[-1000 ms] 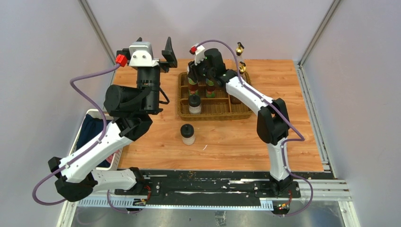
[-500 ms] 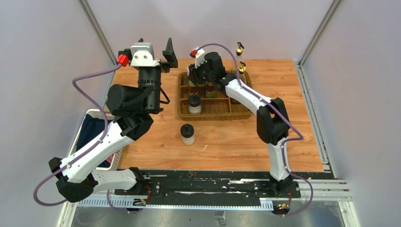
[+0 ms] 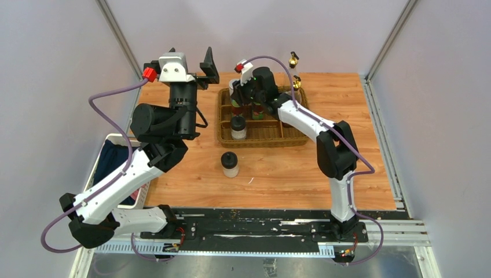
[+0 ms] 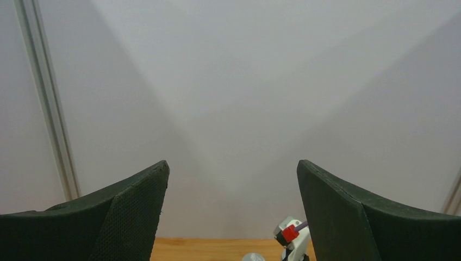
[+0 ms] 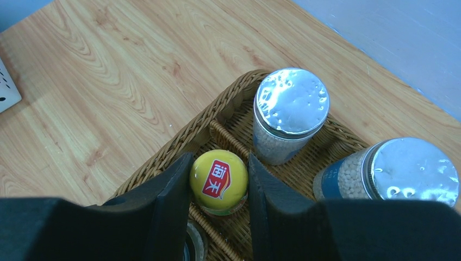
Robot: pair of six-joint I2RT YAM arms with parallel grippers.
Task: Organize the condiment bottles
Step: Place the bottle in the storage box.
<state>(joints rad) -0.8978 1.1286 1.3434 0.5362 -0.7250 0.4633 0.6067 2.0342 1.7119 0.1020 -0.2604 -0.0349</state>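
Placing step: right gripper [image 5: 218, 160] clamps yellow-capped sauce bottle [image 5: 218, 182], lower centre, in brown wicker tray [image 5: 217, 111]; left gripper [image 4: 232, 163] wide, empty; next, likely release, lift clear of silver-lidded shaker [image 5: 292, 100].

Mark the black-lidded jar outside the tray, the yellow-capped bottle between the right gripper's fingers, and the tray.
black-lidded jar [image 3: 230, 165], top view, just below its lid.
yellow-capped bottle [image 5: 218, 181], right wrist view, centre of the cap.
wicker tray [image 3: 266, 141], top view, near rim.

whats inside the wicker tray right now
In the wicker tray: two silver-lidded shakers, a black-lidded jar and a yellow-capped sauce bottle clamped between the jaws of the right gripper. The right arm covers the far compartments from above, so other contents there cannot be told.
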